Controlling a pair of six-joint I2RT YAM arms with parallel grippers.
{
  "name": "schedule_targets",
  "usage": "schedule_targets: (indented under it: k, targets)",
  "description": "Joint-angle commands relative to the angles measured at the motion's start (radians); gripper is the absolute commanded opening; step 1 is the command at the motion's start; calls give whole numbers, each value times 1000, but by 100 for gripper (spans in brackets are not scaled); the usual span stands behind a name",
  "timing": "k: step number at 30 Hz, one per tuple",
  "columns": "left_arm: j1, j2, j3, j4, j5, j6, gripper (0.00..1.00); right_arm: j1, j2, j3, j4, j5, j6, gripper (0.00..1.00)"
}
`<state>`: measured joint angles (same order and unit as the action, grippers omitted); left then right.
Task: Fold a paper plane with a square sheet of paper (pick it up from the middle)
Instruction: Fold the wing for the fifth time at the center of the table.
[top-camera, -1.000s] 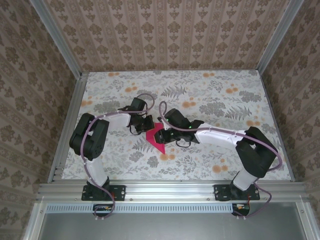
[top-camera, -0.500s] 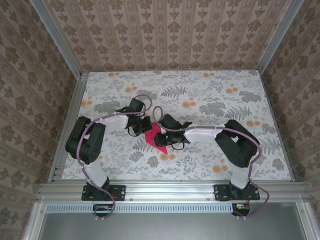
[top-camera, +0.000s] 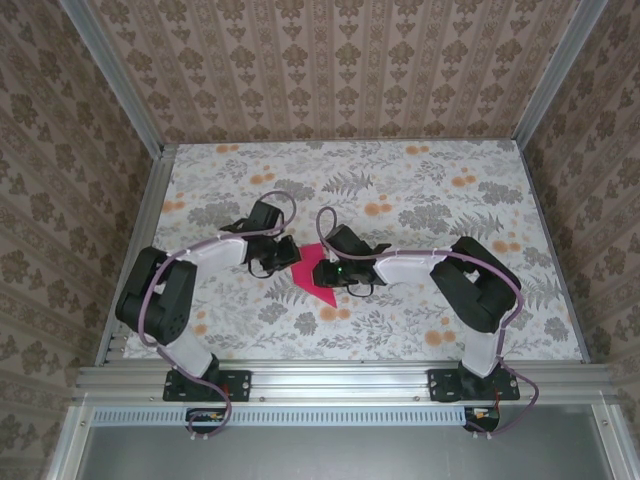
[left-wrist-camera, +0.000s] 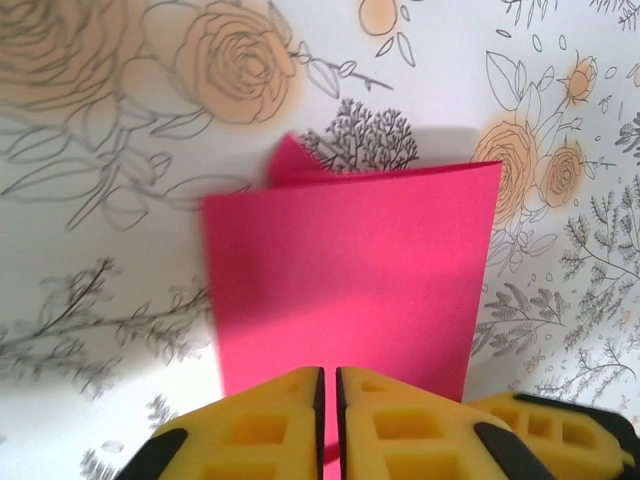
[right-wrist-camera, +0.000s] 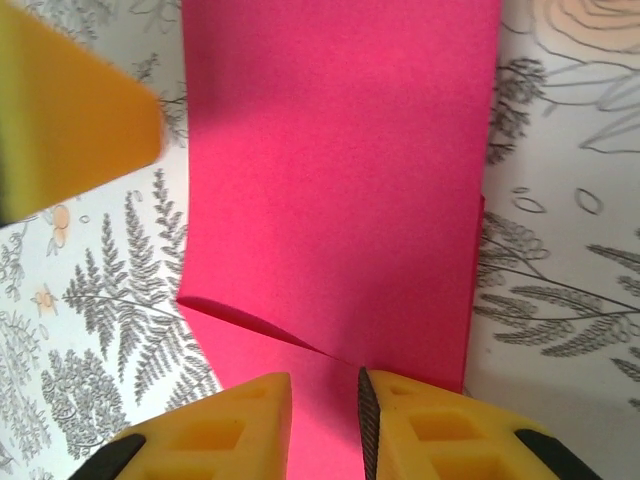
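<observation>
Left elbow (top-camera: 150, 292) now sits nearer the table's edge.
Left gripper (left-wrist-camera: 329, 376) almost together at the square sheet of paper (left-wrist-camera: 350, 270); right gripper (right-wrist-camera: 325, 385) slightly apart.

A floral tablecloth (top-camera: 400, 170) sits inside damask-papered walls (top-camera: 330, 70) and an aluminium frame (top-camera: 340, 380).

The paper (top-camera: 320, 294) lies flat on the table (top-camera: 450, 200) near its middle, between the two grippers. The left gripper (top-camera: 289, 254) sits at the paper's far left edge. The right gripper (top-camera: 320, 272) sits over its right part, close beside the left one. One layer of the paper lies on another, with a corner of the lower layer poking out.
</observation>
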<state>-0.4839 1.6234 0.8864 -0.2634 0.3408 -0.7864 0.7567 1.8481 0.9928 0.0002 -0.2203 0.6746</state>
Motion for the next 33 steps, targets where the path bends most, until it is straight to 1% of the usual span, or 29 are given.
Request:
schedule_targets:
  k: [1,6,9,12,20,29,33]
  targets:
    - [10,-70,-41,-19,9,-17,17,-13,16,-21,36,-26,48,26]
    - [13,-135,-99,-24,22,-29,30,-29,18,-35,54,-55,94,26]
    - [13,-156,-145,16,65,-54,35,-45,17,-51,84,-82,128,26]
    - [10,-157,-175,55,106,-74,38,-63,18,-76,123,-104,162,26]
    - [-9,-84,-187,194,192,-120,39,-87,33,-104,162,-142,192,26]
    - [-15,-12,-163,226,189,-126,39,-103,36,-117,174,-155,194,26]
    - [-16,15,-164,264,206,-140,35,-106,35,-119,174,-160,191,26]
